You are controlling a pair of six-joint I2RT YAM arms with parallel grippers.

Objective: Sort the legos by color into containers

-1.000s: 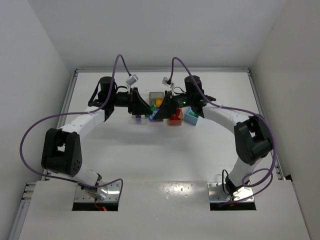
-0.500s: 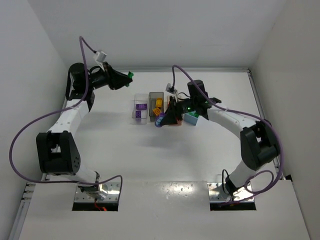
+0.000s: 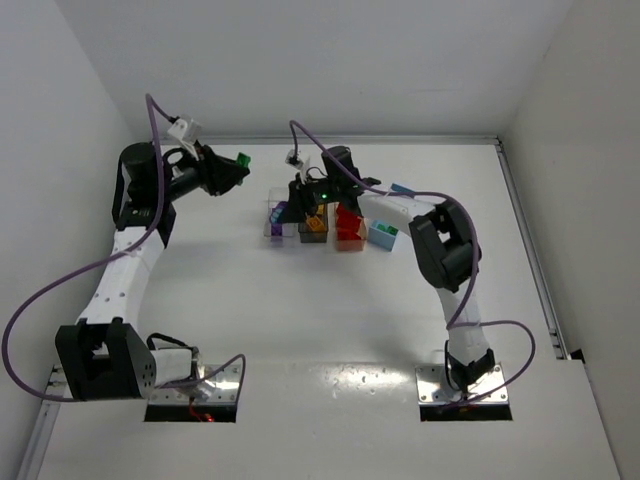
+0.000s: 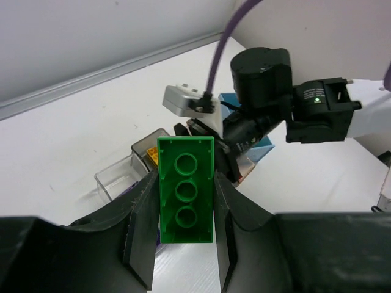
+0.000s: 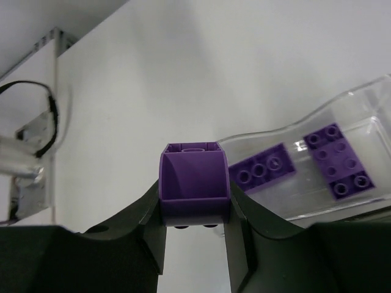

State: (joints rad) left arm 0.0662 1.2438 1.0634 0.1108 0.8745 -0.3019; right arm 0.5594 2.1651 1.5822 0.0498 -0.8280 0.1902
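**Purple brick.** The purple brick (image 5: 194, 183) is clamped between the two fingers of the right gripper (image 5: 194, 194), with its hollow side facing the wrist camera. It hangs over the clear bin (image 5: 305, 186), which already holds flat purple bricks (image 5: 263, 173). In the right wrist view the bin lies to the brick's right, with its long axis running away in that direction. The release therefore calls only for opening the fingers. The height of the brick above the rim cannot be judged from these views.

**Green brick.** The green brick (image 4: 185, 189) is gripped by its long sides in the left gripper (image 4: 185, 201). Its long axis runs across the fingers, and its three-tube underside faces the camera. In the overhead view this arm is raised at the far left of the table, well apart from the row of bins.

**Bin row.** From the clear bin outward stand:
- the smoky grey bin (image 3: 312, 224), holding yellow-orange pieces
- the tan bin (image 3: 348, 240), holding red pieces
- the light blue bin (image 3: 382, 234)

The right arm spans the row, so the left arm's approach is judged to be obstructed.
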